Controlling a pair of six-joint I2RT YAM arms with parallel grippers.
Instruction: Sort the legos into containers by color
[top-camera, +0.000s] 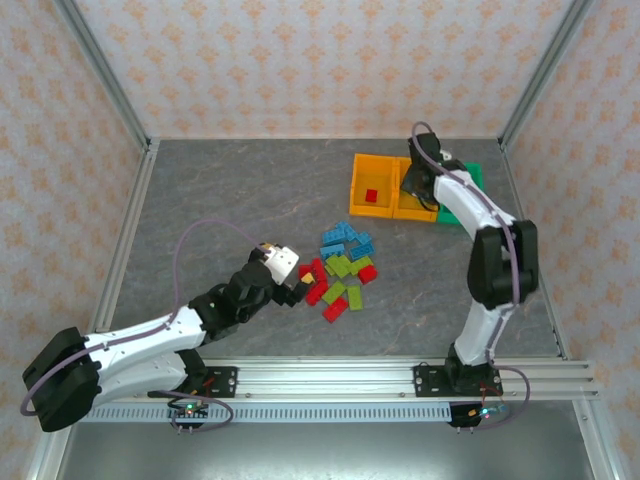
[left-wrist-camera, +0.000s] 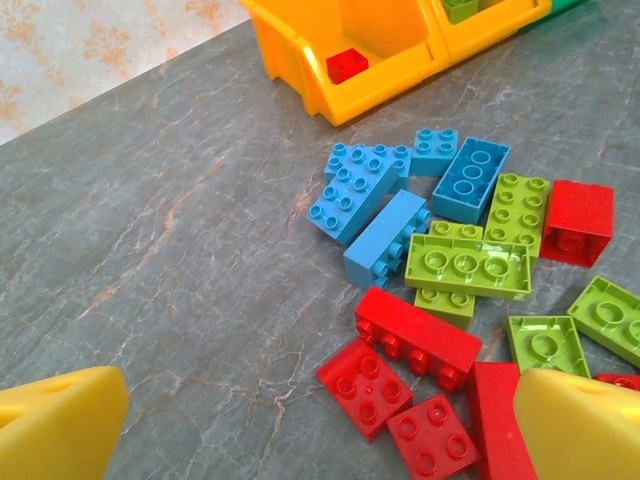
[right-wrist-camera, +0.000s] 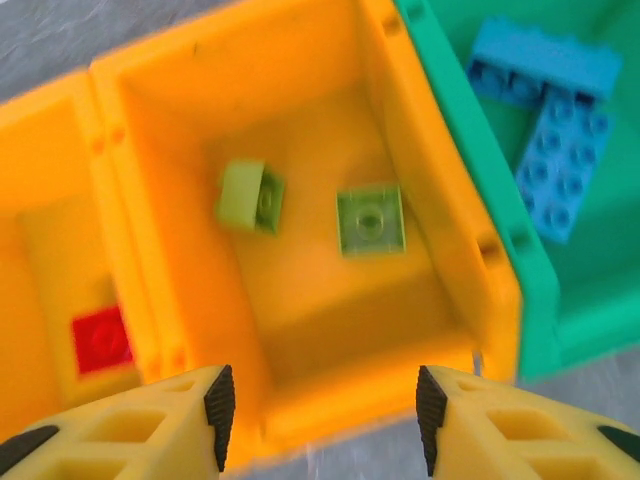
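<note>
A pile of red, light blue and lime green legos (top-camera: 342, 270) lies mid-table. My left gripper (top-camera: 297, 283) hovers open at the pile's left edge. In its wrist view my left gripper (left-wrist-camera: 320, 415) has red legos (left-wrist-camera: 368, 385) below it, with blue legos (left-wrist-camera: 355, 190) and green legos (left-wrist-camera: 467, 265) farther off. My right gripper (top-camera: 412, 190) hangs open and empty over the containers. In the right wrist view my right gripper (right-wrist-camera: 325, 415) is above the middle orange bin (right-wrist-camera: 310, 330), which holds two green legos (right-wrist-camera: 371, 220). The left orange bin (right-wrist-camera: 40, 230) holds a red lego (right-wrist-camera: 100, 340). The green bin (right-wrist-camera: 600, 270) holds blue legos (right-wrist-camera: 560, 160).
The joined bins stand at the back right, the left orange bin (top-camera: 356, 185) nearest the centre and the green bin (top-camera: 468, 178) by the right frame post. Bare grey table (top-camera: 220, 190) stretches left of the pile. An aluminium rail (top-camera: 400, 375) runs along the near edge.
</note>
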